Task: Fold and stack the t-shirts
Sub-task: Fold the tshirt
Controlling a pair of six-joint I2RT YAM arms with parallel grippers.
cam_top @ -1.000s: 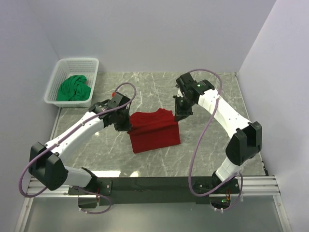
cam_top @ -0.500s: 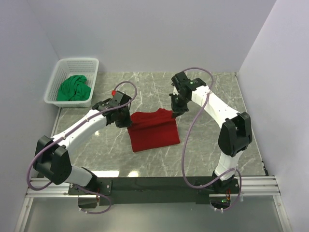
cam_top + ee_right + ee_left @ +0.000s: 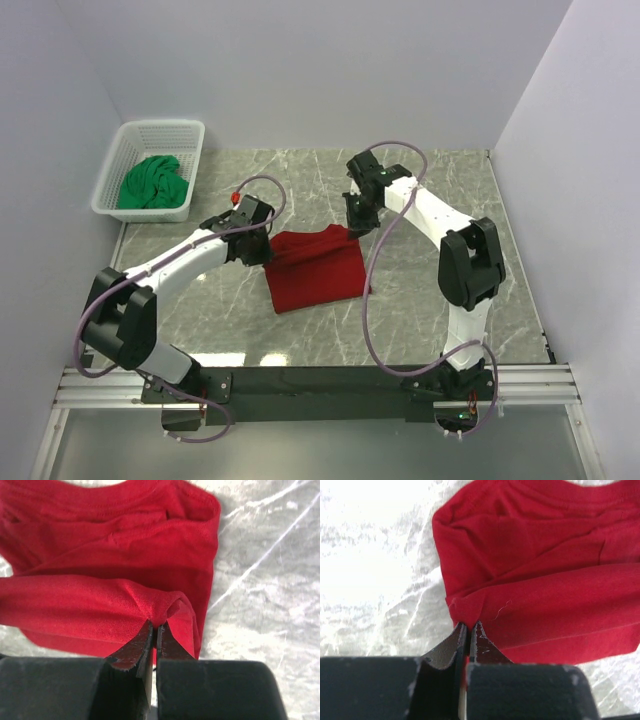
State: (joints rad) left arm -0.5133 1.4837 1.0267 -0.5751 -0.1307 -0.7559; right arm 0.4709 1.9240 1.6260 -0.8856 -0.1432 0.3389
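**Tabletop** (image 3: 420, 320): grey marbled slab; carries everything below.

**Basket** (image 3: 108, 198): white lattice, at the far left corner. Landmark for the entries below.

**Red tee** (image 3: 318, 272): well apart from the basket, to its right and nearer the arm bases. It lies as a partly folded block. The wrist views show the collar on the lower layer, beyond a doubled edge held up off it.

**Green tee** (image 3: 153, 183): bunched inside the basket, not yet folded.

**Left tool** (image 3: 469, 628): jaws pinched tight on the corner of the red tee's doubled edge that is closer to the basket.

**Right tool** (image 3: 154, 628): jaws likewise closed on cloth, at the matching corner farther from the basket.

**Handling note (judgement):** the step in hand looks like carrying a fold across the red tee.
- Move both tools together at equal height, with the edge between them lightly taut, so that no sag or twist forms.
- Set the edge down square to the lower layer.
- Release only once the cloth rests flat, or a corner may spring back and skew the stack.
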